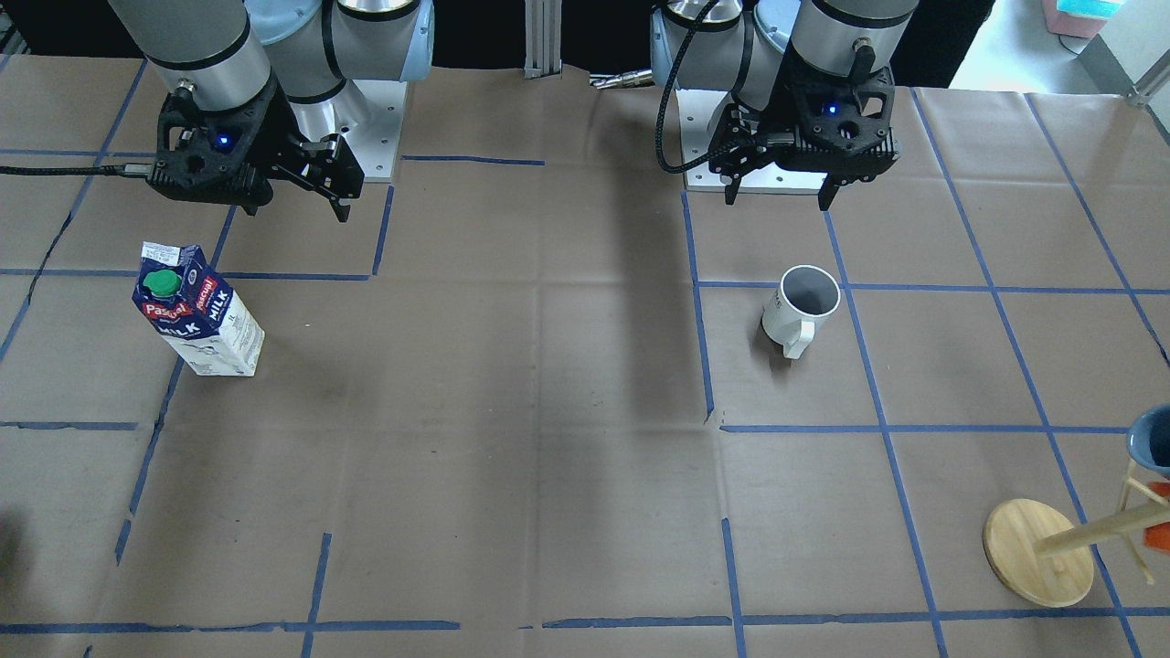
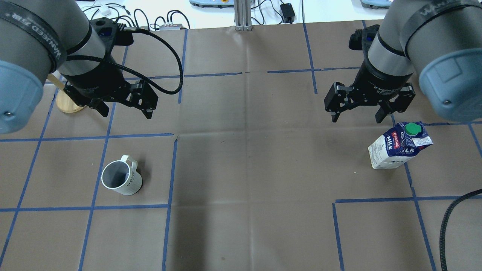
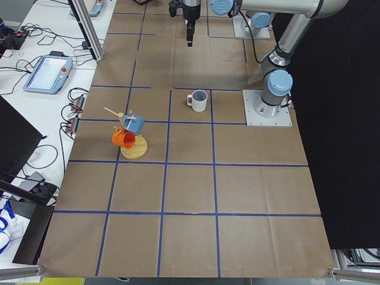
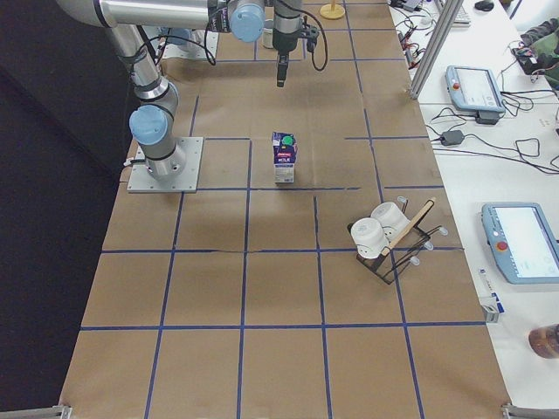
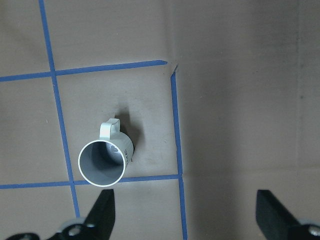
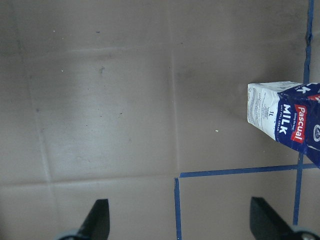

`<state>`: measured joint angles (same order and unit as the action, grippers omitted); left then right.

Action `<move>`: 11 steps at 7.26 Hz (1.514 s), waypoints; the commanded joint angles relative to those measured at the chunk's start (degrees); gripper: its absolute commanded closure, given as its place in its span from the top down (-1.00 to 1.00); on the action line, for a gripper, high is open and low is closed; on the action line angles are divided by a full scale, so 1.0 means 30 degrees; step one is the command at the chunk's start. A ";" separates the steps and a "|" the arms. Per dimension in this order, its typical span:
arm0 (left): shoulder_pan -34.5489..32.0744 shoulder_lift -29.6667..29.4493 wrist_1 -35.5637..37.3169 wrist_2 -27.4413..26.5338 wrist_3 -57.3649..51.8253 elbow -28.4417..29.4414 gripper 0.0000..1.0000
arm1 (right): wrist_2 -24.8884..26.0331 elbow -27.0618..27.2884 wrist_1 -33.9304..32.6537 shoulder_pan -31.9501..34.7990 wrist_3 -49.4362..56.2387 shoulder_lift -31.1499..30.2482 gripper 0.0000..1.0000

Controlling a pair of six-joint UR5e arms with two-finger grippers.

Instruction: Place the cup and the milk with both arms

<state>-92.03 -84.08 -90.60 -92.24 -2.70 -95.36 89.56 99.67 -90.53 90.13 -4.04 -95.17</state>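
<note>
The white cup (image 2: 121,178) with a grey inside stands upright on the brown table cover, its handle pointing away from the robot; it also shows in the front view (image 1: 803,306) and the left wrist view (image 5: 102,162). My left gripper (image 2: 127,114) is open and empty, raised above the table near the cup. The milk carton (image 2: 399,146) stands upright, blue top, green cap, also in the front view (image 1: 196,311) and the right wrist view (image 6: 282,117). My right gripper (image 2: 356,119) is open and empty, raised beside the carton's inner side.
A wooden mug tree (image 1: 1037,553) with a blue and an orange mug (image 3: 132,138) stands on my left. A rack with white cups (image 4: 384,240) stands on my right side. Blue tape lines grid the cover. Arm base plates (image 1: 379,128) sit at the robot's edge.
</note>
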 commanded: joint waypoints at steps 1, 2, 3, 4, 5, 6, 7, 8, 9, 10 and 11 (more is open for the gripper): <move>0.0001 0.0077 -0.0033 -0.0015 -0.0009 -0.0059 0.99 | 0.0000 0.0000 -0.0001 0.0016 0.0000 0.0022 1.00; 0.0001 0.0049 -0.0033 -0.0015 -0.0009 -0.0060 0.99 | 0.0000 0.0000 -0.0001 0.0016 0.0000 -0.0006 1.00; 0.0001 0.0048 -0.0033 -0.0044 -0.0009 -0.0089 0.99 | 0.0000 0.0029 -0.0001 0.0016 0.0000 0.0022 1.00; 0.0001 0.0019 -0.0033 0.0014 -0.0009 -0.0089 0.99 | 0.0000 0.0029 -0.0001 0.0016 0.0000 0.0023 1.00; 0.0001 -0.0039 -0.0033 0.0014 -0.0096 -0.0118 0.99 | 0.0000 0.0029 -0.0001 0.0016 0.0000 0.0023 1.00; 0.0030 -0.0097 -0.0062 -0.0044 -0.0271 -0.0119 0.99 | 0.0000 0.0029 -0.0001 0.0016 0.0000 0.0023 1.00; 0.0089 -0.0098 -0.0063 -0.0073 -0.0273 -0.0119 0.99 | 0.0000 0.0029 -0.0001 0.0016 0.0000 0.0023 1.00; 0.0089 -0.0098 -0.0092 -0.0073 -0.0273 -0.0148 0.99 | 0.0000 0.0029 -0.0001 0.0016 0.0000 0.0023 1.00; 0.0118 -0.0040 -0.0063 0.0014 -0.0273 -0.0380 0.99 | 0.0000 0.0029 -0.0001 0.0016 0.0029 0.0023 1.00; 0.0147 0.0019 0.0111 -0.0015 -0.0302 -0.0643 0.99 | 0.0000 0.0029 -0.0001 0.0016 0.0058 0.0023 1.00; 0.0148 0.0019 0.0142 -0.0073 -0.0302 -0.0675 0.99 | 0.0000 0.0145 -0.0001 0.0016 0.0029 -0.0006 1.00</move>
<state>-91.63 -84.10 -90.42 -92.33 -3.57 -96.97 89.56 99.86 -90.53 90.18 -3.93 -95.11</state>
